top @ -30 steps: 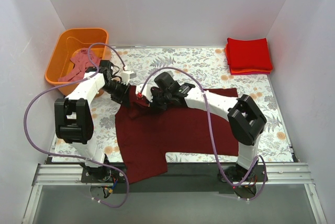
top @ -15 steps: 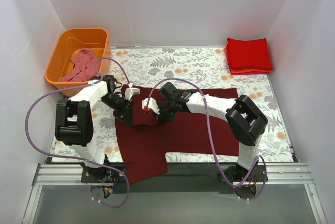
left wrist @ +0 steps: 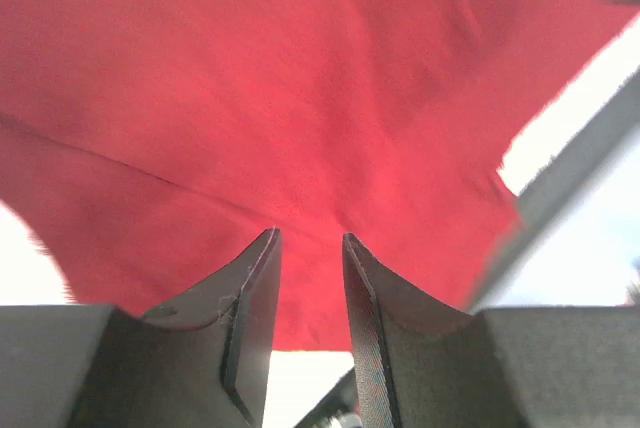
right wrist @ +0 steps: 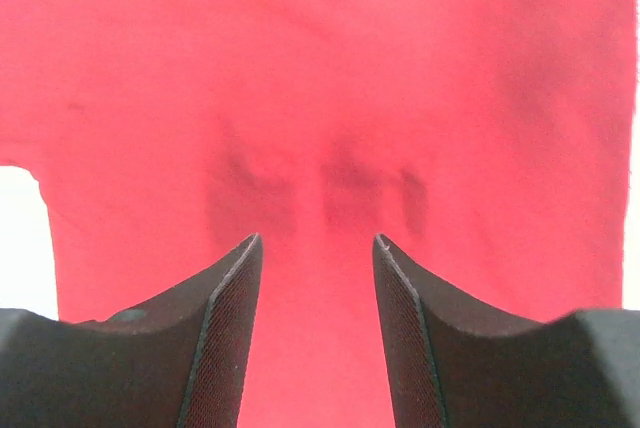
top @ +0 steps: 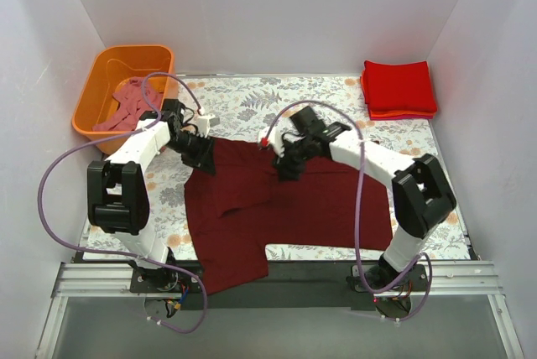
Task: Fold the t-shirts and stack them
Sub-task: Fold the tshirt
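A dark maroon t-shirt (top: pixel 289 208) lies spread flat on the flowered table, one part hanging over the near edge. My left gripper (top: pixel 204 160) hovers at its upper left corner. Its jaws stand a little apart with nothing between them, and the cloth (left wrist: pixel 300 98) fills the view beyond. My right gripper (top: pixel 285 168) is over the shirt's upper middle, open, with bare fabric (right wrist: pixel 320 68) below the fingertips (right wrist: pixel 250 248). Folded bright red t-shirts (top: pixel 398 89) are stacked at the back right. A dusty pink t-shirt (top: pixel 126 103) lies crumpled in the tub.
The orange plastic tub (top: pixel 88 116) stands at the back left, on the table's corner. White walls close in the table on three sides. Purple cables loop from both arms above the cloth.
Both grippers were shut on the shirt's upper edge and carried it toward the near side. Now both have opened and let go. The right one has pulled back to the right, the left one up-left.
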Available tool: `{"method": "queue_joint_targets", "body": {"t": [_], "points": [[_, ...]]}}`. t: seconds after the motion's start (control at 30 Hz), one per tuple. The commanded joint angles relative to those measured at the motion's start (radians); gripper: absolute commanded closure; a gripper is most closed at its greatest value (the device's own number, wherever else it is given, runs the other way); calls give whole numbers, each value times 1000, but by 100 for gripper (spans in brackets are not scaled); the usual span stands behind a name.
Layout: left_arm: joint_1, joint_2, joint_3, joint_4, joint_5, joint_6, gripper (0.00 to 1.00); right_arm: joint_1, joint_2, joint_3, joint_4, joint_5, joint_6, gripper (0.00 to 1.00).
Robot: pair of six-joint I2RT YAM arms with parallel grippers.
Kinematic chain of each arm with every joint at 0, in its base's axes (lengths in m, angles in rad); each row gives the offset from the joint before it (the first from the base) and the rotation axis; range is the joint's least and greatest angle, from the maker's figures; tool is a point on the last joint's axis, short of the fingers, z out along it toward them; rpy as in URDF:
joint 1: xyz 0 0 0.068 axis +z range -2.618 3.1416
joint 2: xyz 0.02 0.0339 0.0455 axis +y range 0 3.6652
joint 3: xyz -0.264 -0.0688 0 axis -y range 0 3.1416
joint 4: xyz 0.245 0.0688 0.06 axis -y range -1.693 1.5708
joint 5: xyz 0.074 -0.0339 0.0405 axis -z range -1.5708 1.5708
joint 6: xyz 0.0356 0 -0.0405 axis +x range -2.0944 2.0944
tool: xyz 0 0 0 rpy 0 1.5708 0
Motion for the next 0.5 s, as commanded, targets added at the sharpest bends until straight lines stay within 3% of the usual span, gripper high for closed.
{"method": "queue_joint_targets", "body": {"t": [0.0, 0.17, 0.27, 0.47], "points": [[5, -14, 61, 253, -137, -175, 70, -154, -65, 33, -58, 0, 64, 46], [-4, 93, 116, 308, -214, -269, 71, -381, -67, 0, -84, 101, 90, 51], [-23, 112, 98, 382, -273, -316, 71, -476, -39, -16, -83, 239, 76, 52], [-63, 127, 46, 503, -422, -347, 71, -607, 55, -19, -39, 349, 82, 55]]}}
